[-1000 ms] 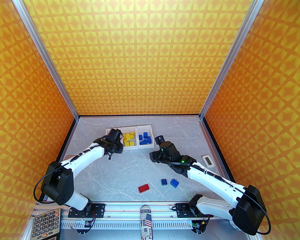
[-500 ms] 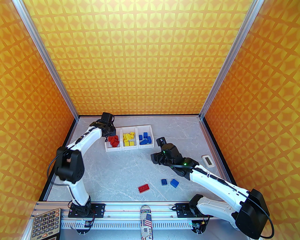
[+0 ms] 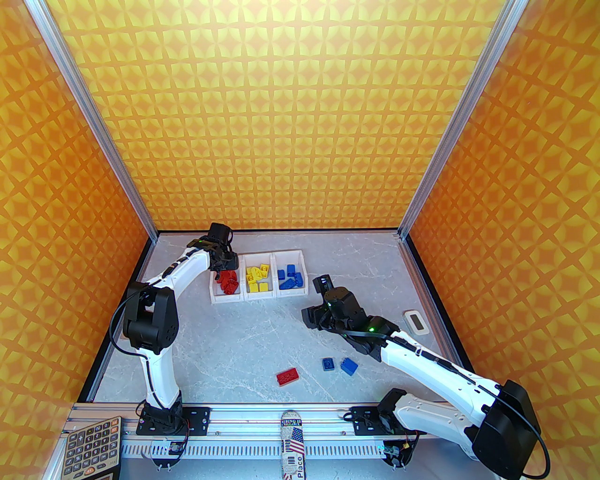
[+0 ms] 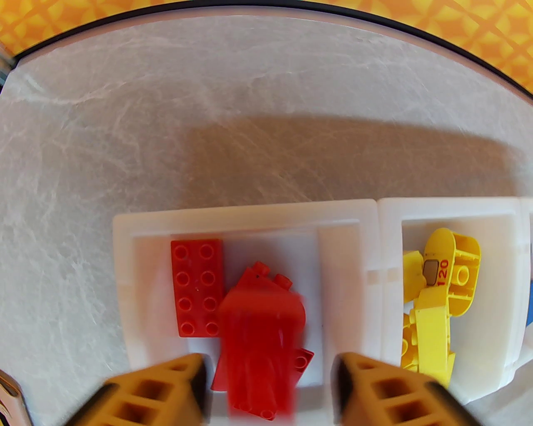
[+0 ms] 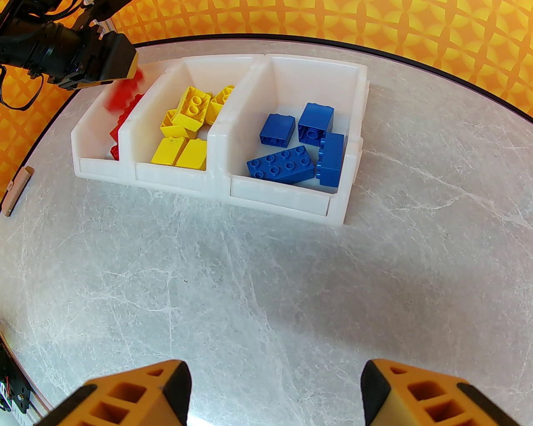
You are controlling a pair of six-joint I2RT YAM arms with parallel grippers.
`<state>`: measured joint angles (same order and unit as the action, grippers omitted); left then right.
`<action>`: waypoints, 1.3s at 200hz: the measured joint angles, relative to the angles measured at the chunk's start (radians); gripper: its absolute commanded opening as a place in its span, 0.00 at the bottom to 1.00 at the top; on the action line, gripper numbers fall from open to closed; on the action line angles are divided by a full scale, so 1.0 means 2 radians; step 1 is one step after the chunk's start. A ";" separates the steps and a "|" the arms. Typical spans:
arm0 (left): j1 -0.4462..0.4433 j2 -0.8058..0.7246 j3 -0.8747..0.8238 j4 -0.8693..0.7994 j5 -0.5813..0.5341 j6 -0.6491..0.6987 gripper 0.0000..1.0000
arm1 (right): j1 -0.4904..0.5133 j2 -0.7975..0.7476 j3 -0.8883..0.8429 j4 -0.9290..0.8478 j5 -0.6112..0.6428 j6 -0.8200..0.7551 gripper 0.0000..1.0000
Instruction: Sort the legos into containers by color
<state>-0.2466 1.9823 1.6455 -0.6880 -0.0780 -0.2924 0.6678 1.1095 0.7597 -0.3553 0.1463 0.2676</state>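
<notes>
Three joined white containers (image 3: 258,297) stand at the back of the table, holding red legos (image 3: 228,281), yellow legos (image 3: 258,276) and blue legos (image 3: 289,277) from left to right. My left gripper (image 4: 268,366) hangs open over the left bin (image 4: 245,210). Between its fingers a blurred red brick (image 4: 260,333) is dropping clear of them, beside a flat red brick (image 4: 195,287). My right gripper (image 5: 275,374) is open and empty over bare table in front of the bins (image 5: 283,204). A red brick (image 3: 287,376) and two blue bricks (image 3: 328,363) (image 3: 348,366) lie loose near the front.
A small white device (image 3: 416,321) lies at the right edge. A tan tag (image 5: 16,189) rests left of the bins. A calculator (image 3: 91,447) and a printed label (image 3: 291,443) sit on the front rail. The black table rim (image 4: 374,21) runs close behind the bins.
My left arm has swung from in front of the bins to above the left bin, and its gripper has opened, letting go of a red brick. The right arm has barely moved.
</notes>
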 measured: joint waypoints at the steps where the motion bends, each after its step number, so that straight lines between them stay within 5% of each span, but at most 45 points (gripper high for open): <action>1: 0.000 0.000 0.000 0.001 0.000 0.001 0.72 | 0.000 0.000 0.000 0.000 0.000 0.000 0.72; 84: -0.009 -0.144 -0.171 0.042 0.006 -0.013 0.73 | 0.000 0.019 0.000 -0.001 -0.007 0.000 0.71; 161: -0.088 -0.321 -0.357 0.102 0.006 -0.066 0.74 | 0.002 0.031 -0.026 -0.014 -0.023 0.020 0.66; 200: -0.133 -0.349 -0.403 0.121 0.005 -0.094 0.74 | 0.018 0.030 -0.070 -0.035 -0.019 0.063 0.63; 260: -0.136 -0.343 -0.417 0.138 0.005 -0.109 0.74 | 0.062 0.009 -0.095 -0.079 0.017 0.134 0.62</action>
<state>-0.5182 1.2961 0.8112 -0.4129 -0.0681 -0.5098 0.7918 1.1271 0.5690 -0.5125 0.1806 0.5362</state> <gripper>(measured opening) 0.744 0.623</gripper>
